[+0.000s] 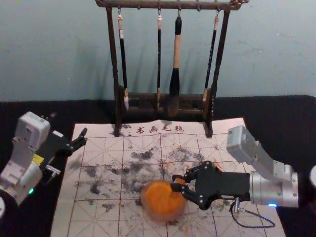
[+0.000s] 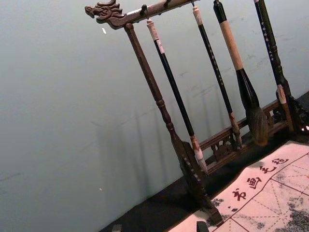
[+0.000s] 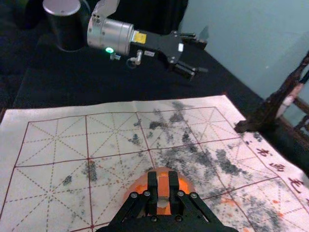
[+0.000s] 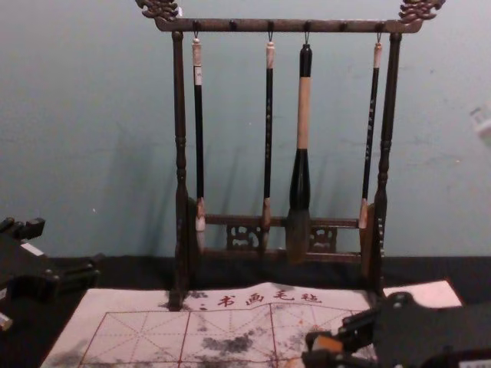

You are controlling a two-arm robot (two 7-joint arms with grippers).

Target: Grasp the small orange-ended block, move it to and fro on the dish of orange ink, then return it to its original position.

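- Orange ink (image 1: 159, 193) lies in one round dish (image 1: 165, 217), which stands on the near part of the mat (image 1: 98, 217); in the right wrist view, the claw and block hide part of it.
- One small orange-ended block (image 1: 179, 181) is held at the dish's right side; whether it touches the ink, I cannot tell.
- The right claw (image 1: 176, 182) reaches in from the right, its two fingers clamped on that block, covering much of its sides.
- The left claw (image 1: 71, 152) is parked at the mat's left side, its two fingers apart; the chest view cuts off the arm behind it.
- One mat, smudged grey and black with a few orange specks, lies on the dark surface (image 1: 276, 113); four red-brown characters run along its far edge, and the head view crops its near edge.
- One carved wooden rack (image 1: 216, 84) stands at the far edge, its top partly cropped in the head view.
- Four brushes (image 1: 176, 49) hang from it, three slim and one thick.
- At the chest view's right edge, one pale shape (image 4: 482, 123) is too blurred to identify.
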